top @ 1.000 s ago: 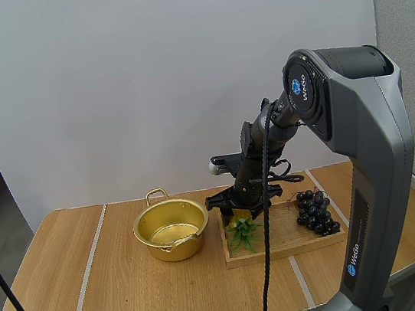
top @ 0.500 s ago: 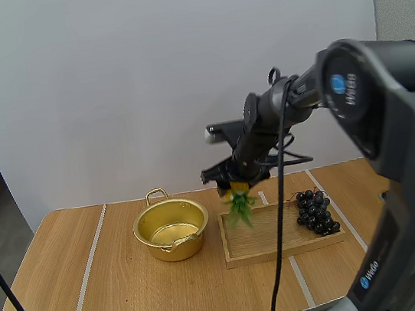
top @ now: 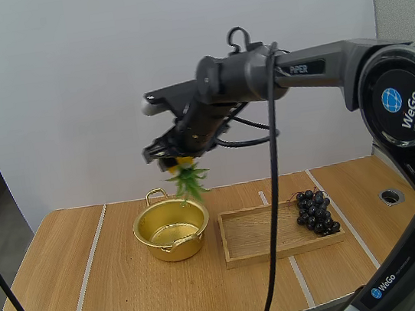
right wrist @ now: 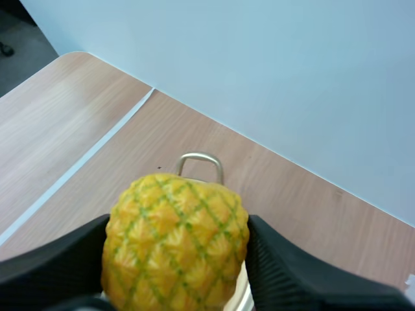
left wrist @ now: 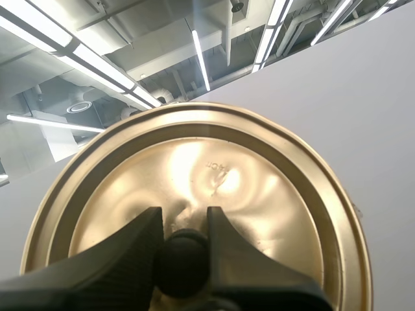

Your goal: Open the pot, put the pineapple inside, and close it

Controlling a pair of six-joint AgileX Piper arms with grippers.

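Observation:
My right gripper (top: 179,156) is shut on the yellow pineapple (top: 186,161), held high above the open gold pot (top: 171,228) with its green leaves hanging down. Up close, the pineapple (right wrist: 175,240) is pinched between both black fingers (right wrist: 52,265), and one pot handle (right wrist: 201,162) shows just past it. My left gripper (left wrist: 183,249) is shut on the black knob of the gold lid (left wrist: 272,214), which is held up in the air.
A wooden tray (top: 278,230) lies right of the pot with a bunch of dark grapes (top: 314,211) at its right end. The wooden table (top: 119,299) has pale stripes and free room at front and left.
My right gripper has lifted the pineapple off the tray and carried it up and leftward to above the pot.

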